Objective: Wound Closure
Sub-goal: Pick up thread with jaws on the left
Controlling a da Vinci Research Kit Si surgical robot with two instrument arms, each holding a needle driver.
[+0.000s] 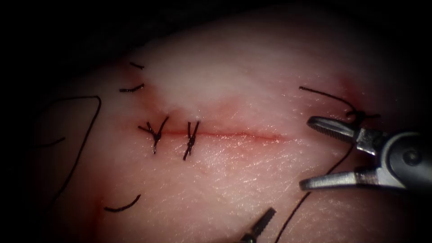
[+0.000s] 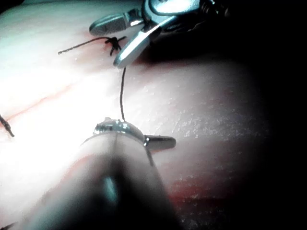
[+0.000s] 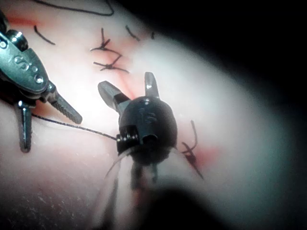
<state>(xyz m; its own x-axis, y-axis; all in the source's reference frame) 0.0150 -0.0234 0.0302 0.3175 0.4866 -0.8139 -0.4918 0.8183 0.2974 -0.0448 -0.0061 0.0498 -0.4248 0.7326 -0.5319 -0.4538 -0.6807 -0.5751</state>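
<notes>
The right tool (image 1: 306,153) reaches in level from the right, jaws spread wide and empty, beyond the cut's (image 1: 234,134) right end. The left tool (image 1: 263,223), jaws parted, holds nothing beside the thread (image 1: 294,211). No needle is visible.

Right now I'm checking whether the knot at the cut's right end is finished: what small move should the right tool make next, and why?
Probably ease the right tool onto the thread just below the knot and close there to grip it. Its jaws stand open astride that strand, holding nothing. The left tool, also open and holding nothing, has the strand running between its jaws.
</notes>
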